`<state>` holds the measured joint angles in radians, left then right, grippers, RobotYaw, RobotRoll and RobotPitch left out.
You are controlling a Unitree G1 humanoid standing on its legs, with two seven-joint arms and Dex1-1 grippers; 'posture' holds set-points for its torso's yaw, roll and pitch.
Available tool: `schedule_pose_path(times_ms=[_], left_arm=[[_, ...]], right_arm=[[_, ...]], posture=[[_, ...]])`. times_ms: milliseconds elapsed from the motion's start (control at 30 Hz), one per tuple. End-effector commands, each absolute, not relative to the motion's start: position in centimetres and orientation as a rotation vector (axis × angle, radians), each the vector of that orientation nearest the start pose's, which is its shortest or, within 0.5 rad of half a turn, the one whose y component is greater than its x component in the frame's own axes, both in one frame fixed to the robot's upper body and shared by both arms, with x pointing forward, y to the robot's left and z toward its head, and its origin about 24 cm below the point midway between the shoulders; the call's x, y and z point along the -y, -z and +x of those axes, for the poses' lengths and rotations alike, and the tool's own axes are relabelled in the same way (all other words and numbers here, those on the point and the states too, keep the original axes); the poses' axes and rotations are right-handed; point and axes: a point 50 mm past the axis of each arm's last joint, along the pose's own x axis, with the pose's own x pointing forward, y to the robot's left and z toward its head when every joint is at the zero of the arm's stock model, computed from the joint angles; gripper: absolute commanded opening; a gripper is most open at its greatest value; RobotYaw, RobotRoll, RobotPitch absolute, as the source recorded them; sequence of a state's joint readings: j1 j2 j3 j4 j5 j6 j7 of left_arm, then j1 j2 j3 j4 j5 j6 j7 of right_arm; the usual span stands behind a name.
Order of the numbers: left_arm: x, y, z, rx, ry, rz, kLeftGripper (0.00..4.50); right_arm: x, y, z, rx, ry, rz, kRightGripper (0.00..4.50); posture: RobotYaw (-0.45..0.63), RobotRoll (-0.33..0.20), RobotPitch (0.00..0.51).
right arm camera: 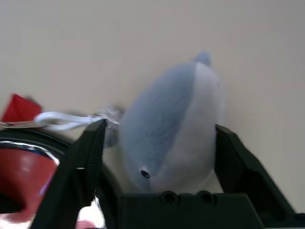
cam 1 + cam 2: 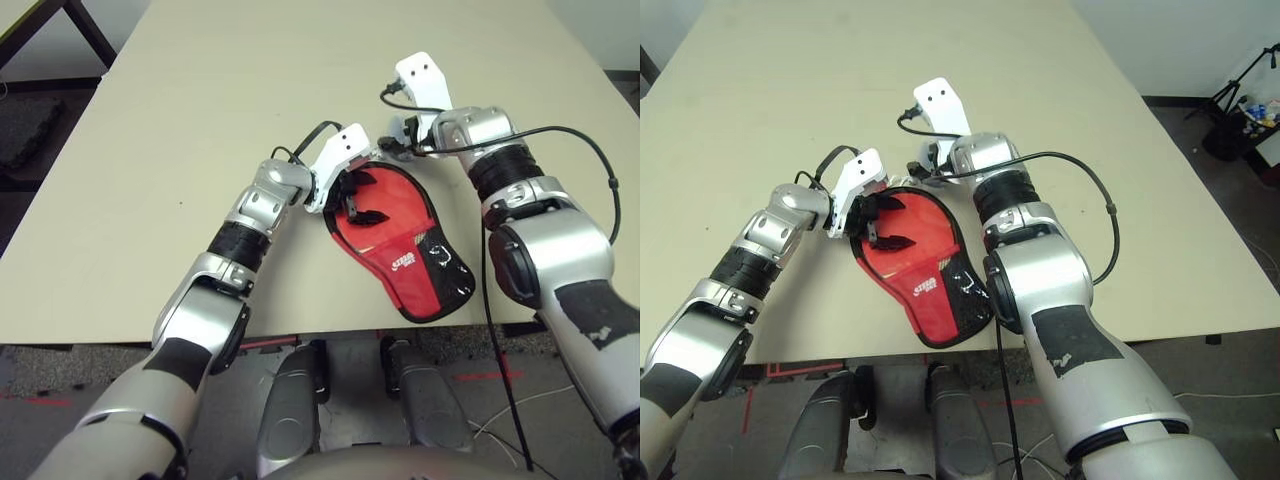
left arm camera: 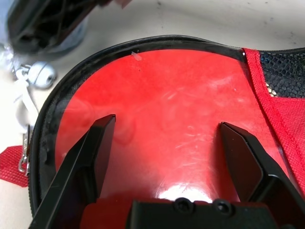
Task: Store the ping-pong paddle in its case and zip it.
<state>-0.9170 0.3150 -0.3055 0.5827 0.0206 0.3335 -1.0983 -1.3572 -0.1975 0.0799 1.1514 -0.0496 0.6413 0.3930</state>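
I have the case [image 2: 405,250] lying flat on the counter [image 2: 200,110] near its front edge, just right of centre, its round end pointing far-left and its narrow handle end with the black mesh pocket [image 2: 447,272] and white logo [image 2: 403,262] pointing toward me. The ping-pong paddle [image 3: 167,119] sits inside the round end: in the left wrist view its glossy red rubber face shows framed by the black zipper edge of the case.

My left end effector [image 2: 362,203] is over that round end, fingers [image 3: 93,157] spread wide and released, with nothing between them; they hang just above the red face, and I cannot tell whether the tips touch it.

My right end effector [image 1: 157,148] is at the far edge of the case, also spread wide. A small grey-and-white plush toy [image 1: 171,124] on a white cord [image 1: 62,119] lies between its two fingers on the counter, beside the case's rim. The fingers stand on either side of the toy with gaps showing, so it is not clamped.
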Motion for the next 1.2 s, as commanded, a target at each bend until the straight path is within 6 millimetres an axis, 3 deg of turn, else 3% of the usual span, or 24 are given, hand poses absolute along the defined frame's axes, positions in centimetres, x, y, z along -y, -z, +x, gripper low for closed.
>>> schedule_pose_path(times_ms=[33, 133, 333, 567, 767, 1200], left_arm=[[-9.5, -11.7, 35.7, -0.447, 1.223, 0.518, 4.5], [-9.6, -11.6, 35.6, -0.45, 1.223, 0.519, 4.5], [-9.6, -11.4, 35.4, -0.456, 1.224, 0.516, 4.5], [-9.5, -11.1, 35.2, -0.459, 1.23, 0.51, 4.5], [-9.3, -11.0, 35.1, -0.461, 1.239, 0.506, 4.5], [-9.5, -11.1, 35.4, -0.457, 1.236, 0.506, 4.5]], right_arm=[[10.9, -17.6, 41.8, -0.55, -0.372, -0.302, 2.97], [11.6, -17.9, 41.9, -0.531, -0.341, -0.311, 2.0], [14.1, -19.3, 42.3, -0.494, -0.272, -0.345, 0.52], [16.8, -19.6, 41.9, -0.534, -0.243, -0.42, 0.48], [19.5, -19.3, 40.0, -0.617, -0.271, -0.494, 0.48], [22.7, -19.2, 29.6, -0.832, -0.447, -0.613, 0.48]], posture=[[-0.08, 0.0, 0.158], [-0.08, 0.0, 0.158], [-0.09, 0.0, 0.156], [-0.12, 0.0, 0.154], [-0.13, 0.0, 0.159], [-0.16, 0.0, 0.17]])
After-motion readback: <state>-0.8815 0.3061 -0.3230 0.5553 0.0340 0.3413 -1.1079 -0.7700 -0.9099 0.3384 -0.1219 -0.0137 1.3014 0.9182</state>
